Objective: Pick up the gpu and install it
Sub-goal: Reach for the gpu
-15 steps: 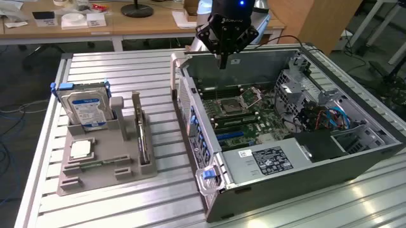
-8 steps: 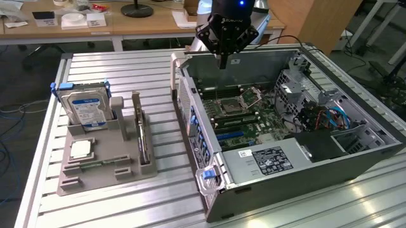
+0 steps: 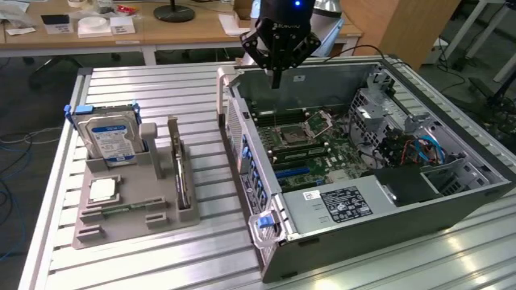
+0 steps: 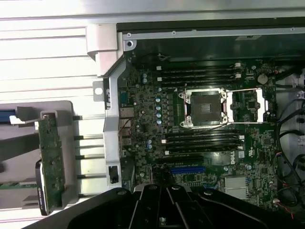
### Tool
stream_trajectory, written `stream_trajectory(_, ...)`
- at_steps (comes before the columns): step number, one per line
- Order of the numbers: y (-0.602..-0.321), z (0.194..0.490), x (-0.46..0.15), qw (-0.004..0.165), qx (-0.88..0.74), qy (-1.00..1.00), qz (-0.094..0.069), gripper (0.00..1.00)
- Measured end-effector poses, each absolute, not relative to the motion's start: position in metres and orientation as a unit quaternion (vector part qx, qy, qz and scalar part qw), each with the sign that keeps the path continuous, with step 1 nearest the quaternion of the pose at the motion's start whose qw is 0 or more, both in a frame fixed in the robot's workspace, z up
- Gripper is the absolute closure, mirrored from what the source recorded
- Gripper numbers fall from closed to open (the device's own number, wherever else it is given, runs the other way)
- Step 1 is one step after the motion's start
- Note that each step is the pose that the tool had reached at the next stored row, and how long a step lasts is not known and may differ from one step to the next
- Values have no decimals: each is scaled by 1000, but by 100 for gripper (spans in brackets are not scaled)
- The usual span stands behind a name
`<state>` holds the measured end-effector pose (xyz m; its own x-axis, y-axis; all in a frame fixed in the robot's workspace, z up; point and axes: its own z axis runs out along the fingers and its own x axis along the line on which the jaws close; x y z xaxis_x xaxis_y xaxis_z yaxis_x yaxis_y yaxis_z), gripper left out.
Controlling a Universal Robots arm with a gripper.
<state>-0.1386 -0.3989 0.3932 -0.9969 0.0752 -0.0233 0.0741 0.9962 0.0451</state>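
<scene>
The gpu (image 3: 182, 175) stands on its edge in a slot of the grey holder (image 3: 129, 220), at the exterior view's left of the computer case. In the wrist view, the gpu (image 4: 51, 162) appears as a narrow green board with a dark end. My gripper (image 3: 277, 80) hangs over the open case (image 3: 451, 199), well away from the gpu. Its fingers point down, pressed together, with nothing between them. The gripper (image 4: 167, 193) also sits above the motherboard near the blue slot (image 4: 187, 169).
A silver hard drive (image 3: 111, 140) with a blue-white label stands at the holder's far end, and a small CPU chip (image 3: 103, 190) lies flat nearer. Inside the case are an open CPU socket (image 4: 204, 107), memory slots, cables and a power supply (image 3: 342, 202). Desks stand behind the slatted metal table.
</scene>
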Motion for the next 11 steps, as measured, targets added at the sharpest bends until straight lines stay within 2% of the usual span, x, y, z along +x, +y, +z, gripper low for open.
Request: stream_trajectory(11, -399, 393, -165, 12, 37, 999, 22, 89)
